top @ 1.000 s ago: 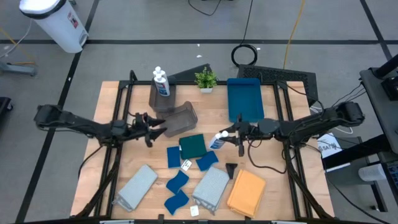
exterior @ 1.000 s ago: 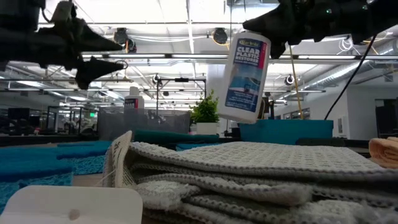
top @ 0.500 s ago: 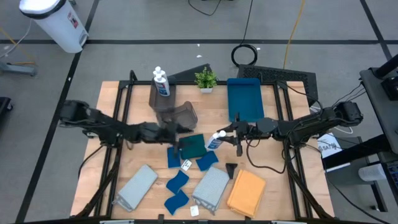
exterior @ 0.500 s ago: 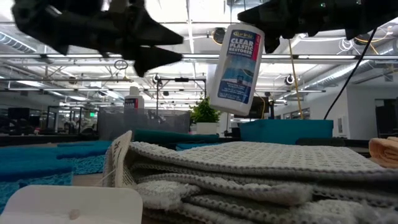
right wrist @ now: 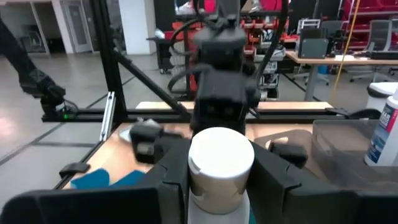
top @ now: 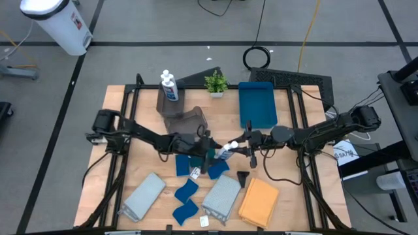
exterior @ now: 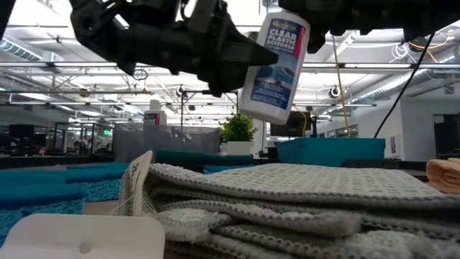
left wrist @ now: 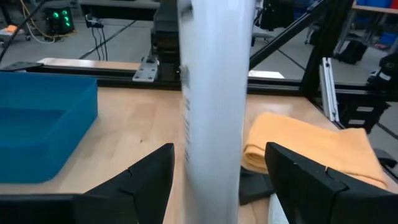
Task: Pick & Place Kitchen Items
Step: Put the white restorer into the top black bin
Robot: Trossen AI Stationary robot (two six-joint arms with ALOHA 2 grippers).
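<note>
The right gripper (top: 240,146) holds the white bottle (top: 225,150) by its cap end above mid-desk, fingers clamped on it. The left gripper (top: 210,153) straddles the body with fingers spread wide, seemingly for a handover. The left should close squarely on the body before the right lets go. The bottle hangs tilted, its blue label (exterior: 277,61) reading "CLEAR PLASTIC".
</note>
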